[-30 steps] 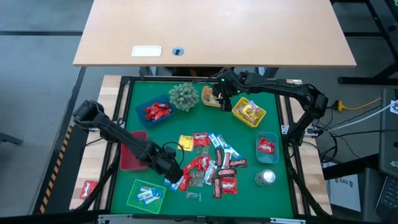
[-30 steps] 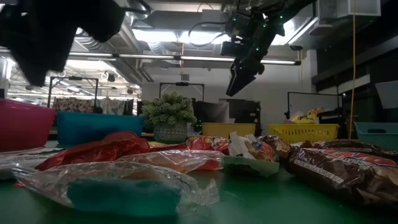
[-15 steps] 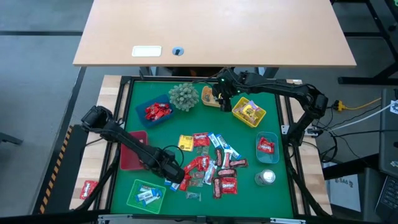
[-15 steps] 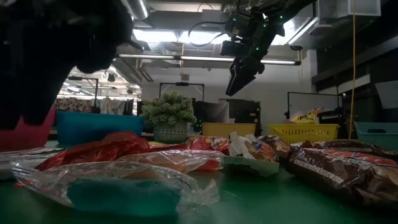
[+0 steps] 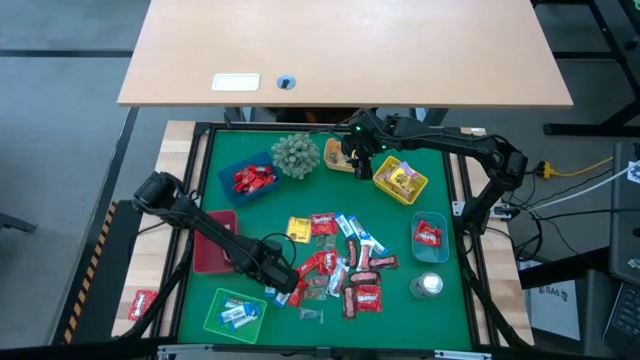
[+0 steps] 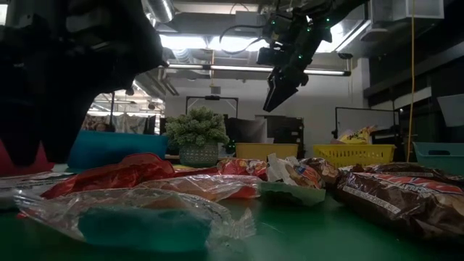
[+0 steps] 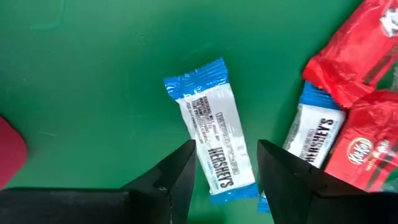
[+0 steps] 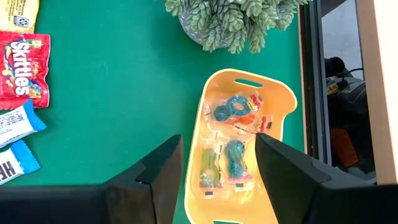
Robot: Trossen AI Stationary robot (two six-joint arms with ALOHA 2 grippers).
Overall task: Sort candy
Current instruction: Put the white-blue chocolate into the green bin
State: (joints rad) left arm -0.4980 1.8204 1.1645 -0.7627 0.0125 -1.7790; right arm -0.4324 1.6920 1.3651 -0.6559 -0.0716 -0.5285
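Observation:
The candy [image 5: 340, 265] lies as a loose pile of red, yellow, brown and blue-white packets on the green mat. My left gripper [image 5: 285, 288] points down at the pile's near left edge. It is open, with one finger on either side of the near end of a blue-white packet [image 7: 211, 140] that lies flat on the mat. Whether the fingers touch the packet does not show. My right gripper [image 5: 350, 155] hangs open above a pale orange tray [image 8: 283, 106] at the far side, nothing between its fingers.
Around the pile stand a red tray [image 5: 213, 245], a green tray [image 5: 222, 322] with blue-white packets, a blue tray [image 5: 232, 165] and a light blue tray [image 5: 440, 250] with red packets, a yellow basket [image 5: 418, 192], and a spiky plant ball [image 5: 295, 153]. A silvery cup [image 5: 430, 285] is near right.
My left gripper has come down toward the mat at the pile's near left edge and has rolled a little about its own axis; its fingers stay apart. The candy has not moved.

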